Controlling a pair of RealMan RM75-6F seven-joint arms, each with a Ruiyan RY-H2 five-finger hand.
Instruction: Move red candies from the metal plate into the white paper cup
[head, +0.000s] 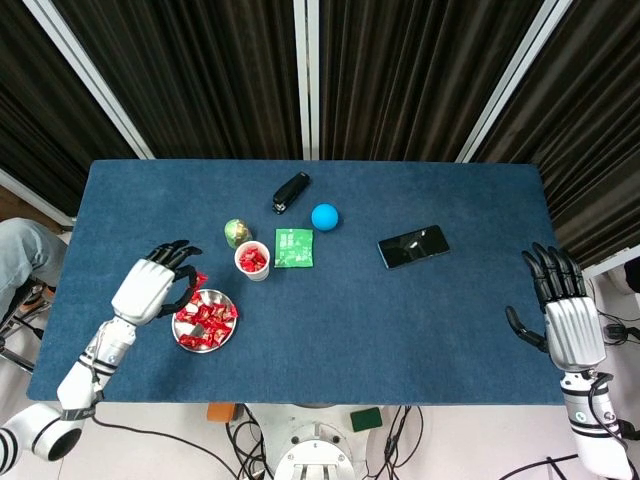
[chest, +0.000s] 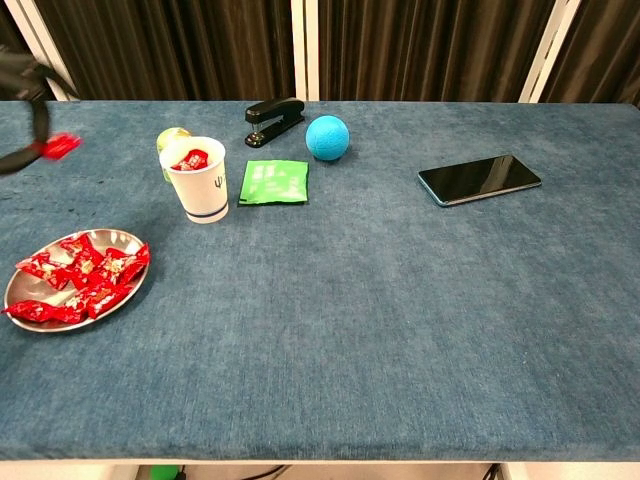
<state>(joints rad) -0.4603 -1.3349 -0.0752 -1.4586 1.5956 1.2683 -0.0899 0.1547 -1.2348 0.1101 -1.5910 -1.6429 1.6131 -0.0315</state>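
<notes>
Step in hand, as we judge it: carriage of one red candy from plate to cup.

Left hand: raised above the table, just up and left of the metal plate. We see the candy pinched at its fingertips, with the other fingers loosely spread; in the chest view the hand shows only at the far left edge.

Right hand: fingers apart, nothing in it, hanging off the right end of the table, well apart from the work.

Red candies: a heap on the plate, near the table's front left.

White paper cup: upright, beyond and to the right of the plate, red wrappers already showing inside.

Bystanders: green-gold ball close behind the cup, green packet just beside it, black stapler, blue ball, phone.

Next move, in our judgement: we carry the candy rightward until it sits over the cup's mouth, then part the pinch. The cup looks light, so we keep the fingers clear of its rim.
</notes>
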